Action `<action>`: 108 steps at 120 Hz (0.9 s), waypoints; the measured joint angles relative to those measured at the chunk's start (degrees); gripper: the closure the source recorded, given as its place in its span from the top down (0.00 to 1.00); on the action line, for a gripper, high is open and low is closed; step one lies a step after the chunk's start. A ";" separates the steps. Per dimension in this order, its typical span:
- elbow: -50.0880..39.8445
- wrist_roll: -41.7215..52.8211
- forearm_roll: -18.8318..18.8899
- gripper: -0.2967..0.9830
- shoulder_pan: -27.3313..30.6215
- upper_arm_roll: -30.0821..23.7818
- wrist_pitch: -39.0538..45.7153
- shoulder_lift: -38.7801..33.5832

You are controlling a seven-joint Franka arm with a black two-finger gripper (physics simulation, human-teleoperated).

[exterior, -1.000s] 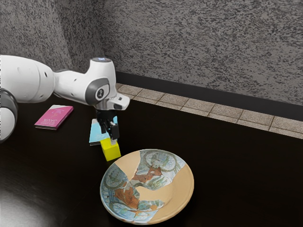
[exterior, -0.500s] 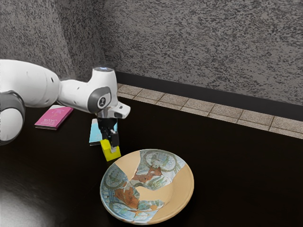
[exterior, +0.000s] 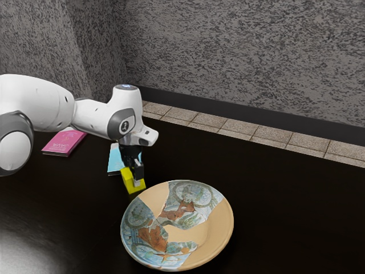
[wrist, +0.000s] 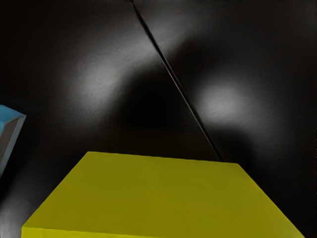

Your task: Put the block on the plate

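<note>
Block [exterior: 127,181] on table [exterior: 285,211]; between book [exterior: 115,161] and plate [exterior: 226,227]

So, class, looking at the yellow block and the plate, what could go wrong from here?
The block is close to the plate; carried low, it might knock the rim. The plate's sides slope, so a block released near its edge could slide. The light blue book lies near the block, so the end effector might nudge it.

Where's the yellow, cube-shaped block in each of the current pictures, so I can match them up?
Exterior view: the yellow block lies between the light blue book and the round painted plate.
Wrist view: the block looms large, close to the camera.
Shared landmark: the book; in the wrist view, its corner shows near the block.
</note>
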 joint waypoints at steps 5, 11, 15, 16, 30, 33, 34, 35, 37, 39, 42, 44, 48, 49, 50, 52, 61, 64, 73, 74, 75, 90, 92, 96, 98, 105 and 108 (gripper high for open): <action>0.05 -0.01 0.04 0.57 -0.11 0.01 0.05 -0.04; 0.08 -0.02 0.09 0.56 -0.19 0.02 0.10 -0.15; 0.06 -0.03 0.12 0.56 -0.28 0.02 0.12 -0.27; 0.05 -0.04 0.13 0.56 -0.29 0.02 0.13 -0.30; 0.02 -0.14 0.38 0.56 -0.55 0.16 0.20 -0.94; -0.02 -0.17 0.47 0.56 -0.64 0.20 0.20 -1.20; -0.05 -0.19 0.51 0.56 -0.67 0.21 0.20 -1.32; -0.08 -0.20 0.54 0.56 -0.69 0.22 0.20 -1.46; -0.13 -0.24 0.61 0.56 -0.76 0.24 0.18 -1.71; -0.16 -0.28 0.68 0.56 -0.83 0.25 0.14 -1.90; -0.19 -0.33 0.75 0.56 -1.05 0.32 0.07 -2.24; -0.21 -0.36 0.80 0.56 -1.21 0.35 0.02 -2.48; -0.42 -0.45 0.89 0.56 -1.56 0.40 -0.09 -3.06; -0.51 -0.48 0.91 0.56 -1.62 0.41 -0.12 -3.25; -0.60 -0.50 0.93 0.56 -1.67 0.41 -0.14 -3.45; -0.76 -0.56 1.00 0.56 -1.79 0.42 -0.19 -3.84; -1.60 -0.90 1.58 0.56 -2.80 0.45 -0.47 -5.75; -1.82 -1.03 1.78 0.56 -3.25 0.45 -0.63 -6.29; -2.96 -1.55 2.47 0.56 -4.90 0.45 -1.07 -8.21; -3.13 -1.61 2.52 0.56 -5.08 0.45 -1.11 -8.42; -3.33 -1.68 2.57 0.56 -5.25 0.45 -1.15 -8.63; -6.35 -2.90 3.17 0.55 -8.85 0.45 -1.58 -11.65; -6.73 -3.10 3.22 0.55 -9.30 0.45 -1.62 -11.96; -7.31 -3.50 3.33 0.55 -10.19 0.45 -1.69 -12.39; -7.49 -3.72 3.37 0.55 -10.73 0.45 -1.72 -12.52; -8.10 -4.51 3.47 0.55 -12.56 0.45 -1.81 -12.77; -8.38 -4.86 3.52 0.55 -13.24 0.45 -1.84 -12.92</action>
